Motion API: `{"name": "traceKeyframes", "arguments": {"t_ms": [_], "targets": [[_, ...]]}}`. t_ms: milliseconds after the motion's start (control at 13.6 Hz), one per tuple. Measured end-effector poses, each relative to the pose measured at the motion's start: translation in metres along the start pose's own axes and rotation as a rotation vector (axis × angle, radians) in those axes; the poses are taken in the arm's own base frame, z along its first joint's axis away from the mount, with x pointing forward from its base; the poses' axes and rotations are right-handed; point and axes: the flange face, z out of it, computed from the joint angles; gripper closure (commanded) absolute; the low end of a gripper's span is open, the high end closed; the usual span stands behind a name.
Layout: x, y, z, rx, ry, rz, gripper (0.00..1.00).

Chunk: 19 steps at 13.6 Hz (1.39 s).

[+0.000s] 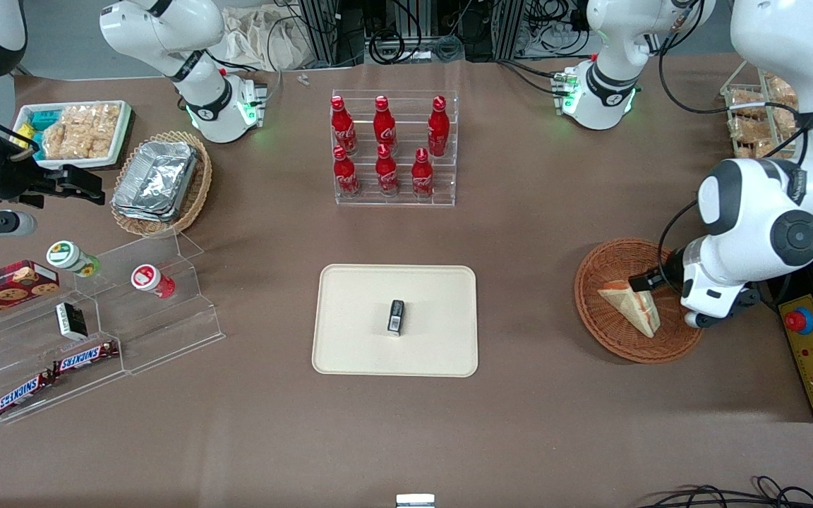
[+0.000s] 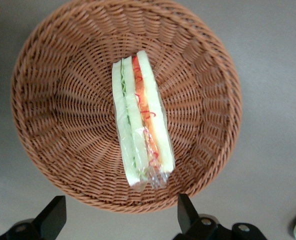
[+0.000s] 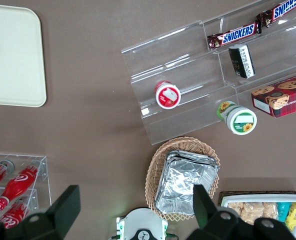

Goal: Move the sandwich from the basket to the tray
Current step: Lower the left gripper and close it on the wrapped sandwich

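Sandwich (image 2: 142, 120) lies in basket (image 2: 48, 100) near the worktop's working-arm edge. Gripper (image 2: 120, 220) above, fingers spread wide, seemingly not touching. Tray (image 1: 350, 339) mid-worktop.

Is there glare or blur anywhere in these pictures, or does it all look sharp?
Front view: even light; the arm hides most of the gripper over the basket. Left wrist view: the open gripper hovers above the sandwich, whose wrap glints; basket weave crisp. Right wrist view: foil containers shine brightly.
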Motion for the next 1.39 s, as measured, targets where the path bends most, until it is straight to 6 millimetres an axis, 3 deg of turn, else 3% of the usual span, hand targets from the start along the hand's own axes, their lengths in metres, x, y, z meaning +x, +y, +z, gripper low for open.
{"name": "traceKeyframes", "arguments": {"t_ms": [807, 1028, 1174, 1394], "targets": [[0.02, 0.002, 0.053, -0.04, -0.001, -0.136, 0.01], [0.022, 0.001, 0.067, -0.049, 0.018, -0.142, 0.07], [0.022, 0.0, 0.073, -0.047, 0.016, -0.147, 0.2], [0.023, 0.0, 0.075, -0.047, 0.016, -0.164, 0.61]]}}
